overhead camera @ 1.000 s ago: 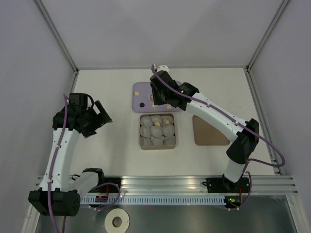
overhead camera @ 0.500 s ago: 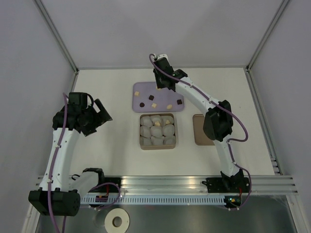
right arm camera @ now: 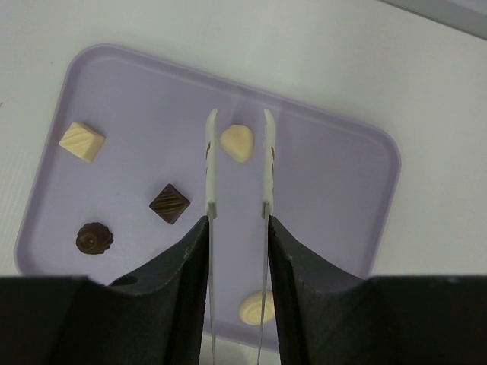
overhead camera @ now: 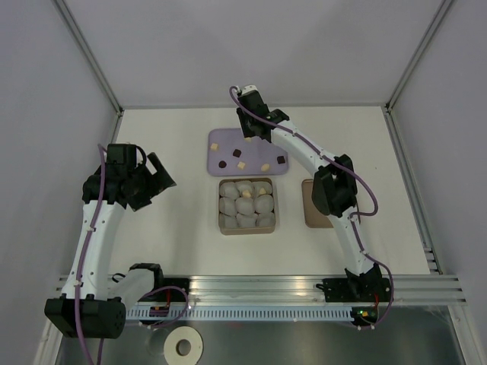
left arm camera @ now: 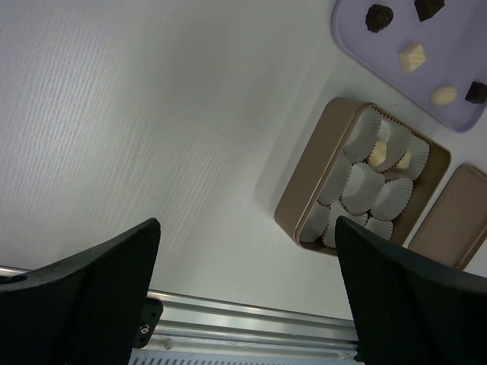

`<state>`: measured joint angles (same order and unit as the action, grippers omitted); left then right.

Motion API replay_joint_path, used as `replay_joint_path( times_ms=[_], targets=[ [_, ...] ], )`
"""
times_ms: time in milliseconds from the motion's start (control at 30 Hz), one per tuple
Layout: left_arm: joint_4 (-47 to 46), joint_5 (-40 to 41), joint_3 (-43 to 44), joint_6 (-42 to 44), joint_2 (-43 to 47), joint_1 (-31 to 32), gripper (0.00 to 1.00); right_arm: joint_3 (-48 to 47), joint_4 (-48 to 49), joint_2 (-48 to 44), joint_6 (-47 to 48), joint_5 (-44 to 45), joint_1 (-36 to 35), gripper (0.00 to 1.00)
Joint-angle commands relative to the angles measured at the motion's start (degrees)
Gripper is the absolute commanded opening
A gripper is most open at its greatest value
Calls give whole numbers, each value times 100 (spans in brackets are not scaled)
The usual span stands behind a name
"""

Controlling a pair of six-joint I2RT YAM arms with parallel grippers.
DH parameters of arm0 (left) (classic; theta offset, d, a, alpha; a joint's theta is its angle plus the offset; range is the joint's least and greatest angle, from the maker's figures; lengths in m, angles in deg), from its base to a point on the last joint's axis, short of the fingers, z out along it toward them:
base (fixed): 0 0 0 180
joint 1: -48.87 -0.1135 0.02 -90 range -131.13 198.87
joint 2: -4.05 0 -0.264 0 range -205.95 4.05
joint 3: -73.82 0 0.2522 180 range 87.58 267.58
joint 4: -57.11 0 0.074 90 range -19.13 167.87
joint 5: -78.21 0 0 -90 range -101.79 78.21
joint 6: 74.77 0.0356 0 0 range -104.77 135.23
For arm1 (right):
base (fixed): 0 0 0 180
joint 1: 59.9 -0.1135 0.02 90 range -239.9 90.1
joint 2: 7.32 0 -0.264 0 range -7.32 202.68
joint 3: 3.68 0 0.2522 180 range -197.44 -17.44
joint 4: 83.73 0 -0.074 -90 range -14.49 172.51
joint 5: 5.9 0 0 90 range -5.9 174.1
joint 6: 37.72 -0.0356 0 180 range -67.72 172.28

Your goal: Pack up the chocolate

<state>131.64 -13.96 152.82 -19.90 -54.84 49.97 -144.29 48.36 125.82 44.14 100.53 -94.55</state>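
Several chocolate pieces lie on the purple tray [overhead camera: 227,135]; the right wrist view shows a cream square [right arm camera: 81,141], a dark square [right arm camera: 169,204], a dark round one [right arm camera: 94,238] and a cream round one [right arm camera: 257,308]. My right gripper [right arm camera: 237,125] hangs open over the tray [right arm camera: 342,198], its thin white fingers [right arm camera: 211,152] either side of a cream piece [right arm camera: 237,142]. The brown box [overhead camera: 276,207] holds white paper cups; two cups hold cream pieces [left arm camera: 378,152]. My left gripper [left arm camera: 245,228] is open and empty, well left of the box.
The flat brown lid [overhead camera: 310,217] lies right of the box, partly under my right arm. The right arm's elbow [overhead camera: 333,186] folds over the lid. A metal rail [overhead camera: 259,285] runs along the near table edge. Walls close in the back and sides.
My right gripper has moved from over the tray's near side to its far side, and the arm's elbow has folded in over the lid. The left arm has stayed still.
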Motion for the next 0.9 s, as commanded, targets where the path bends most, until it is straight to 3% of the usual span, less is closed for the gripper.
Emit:
replay_joint_path(
  times_ms=[0, 867],
  targets=[
    [-233, -152, -10, 15, -8, 13, 100, -279, 233, 107, 94, -34, 38, 40],
    [-391, -161, -72, 59, -149, 13, 100, -341, 392, 467, -82, -201, 117, 40]
  ],
)
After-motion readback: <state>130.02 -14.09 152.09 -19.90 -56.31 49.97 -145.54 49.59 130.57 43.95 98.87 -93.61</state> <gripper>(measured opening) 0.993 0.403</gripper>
